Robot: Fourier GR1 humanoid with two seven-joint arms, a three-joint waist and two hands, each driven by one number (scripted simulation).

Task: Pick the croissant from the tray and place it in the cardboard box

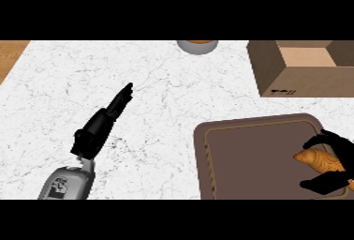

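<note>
In the head view, a brown tray [256, 159] is seen at about 5 o'clock on the white marble tabletop [152, 79]. The croissant [318, 159] lies at the tray's 3 o'clock side and has not yet been lifted clear, as far as can be judged. It is flanked by the still open right hand [337, 143], with fingers above it at 12 o'clock and the thumb below it at 6 o'clock. The cardboard box [290, 79] stands open at about 1 o'clock, apart from the tray. The left hand [104, 124] is held at 8 o'clock with straight fingers pointed toward 1 o'clock, nothing being held. A grey bowl [198, 46] is cut off at 12 o'clock.

The croissant is judged light, soft and flaky, easily crushed. It is best taken across its thick middle, not by its tapered tips.
</note>
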